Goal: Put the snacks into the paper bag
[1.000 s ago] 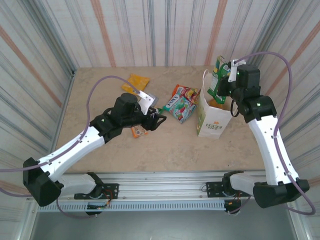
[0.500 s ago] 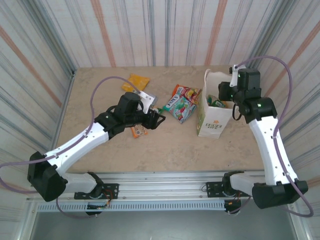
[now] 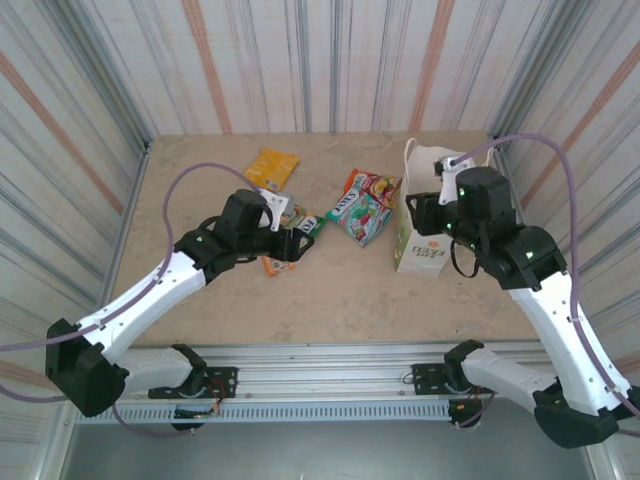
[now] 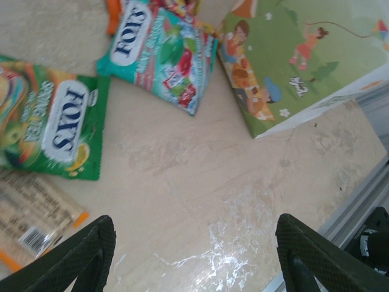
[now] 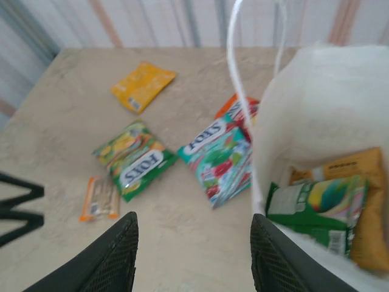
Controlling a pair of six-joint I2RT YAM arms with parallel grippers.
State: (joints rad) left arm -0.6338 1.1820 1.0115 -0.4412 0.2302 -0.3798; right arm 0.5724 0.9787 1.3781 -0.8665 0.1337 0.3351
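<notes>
On the beige stone-patterned counter [image 3: 330, 290], a flat yellow foil packet [image 3: 272, 165] lies at the back left. The left tool [image 4: 194, 261] hangs low with its dark fingers [image 4: 85, 255] spread wide and nothing between them. It is near a small orange-edged bar [image 4: 33, 219] and a green shiny packet [image 4: 51, 131] lettered "FOX'S". Further right lies a teal-and-red candy bag [image 4: 161, 52], also "FOX'S", touching a red-green packet [image 3: 372, 187]. Next stands the white upright paper carrier bag [image 3: 425, 245], its green-orange logo too small to read. A second green packet [image 5: 316, 210] and a tan packet [image 5: 368, 207] lie inside. The right tool [image 5: 194, 255] hangs above its rim, fingers apart and empty.
</notes>
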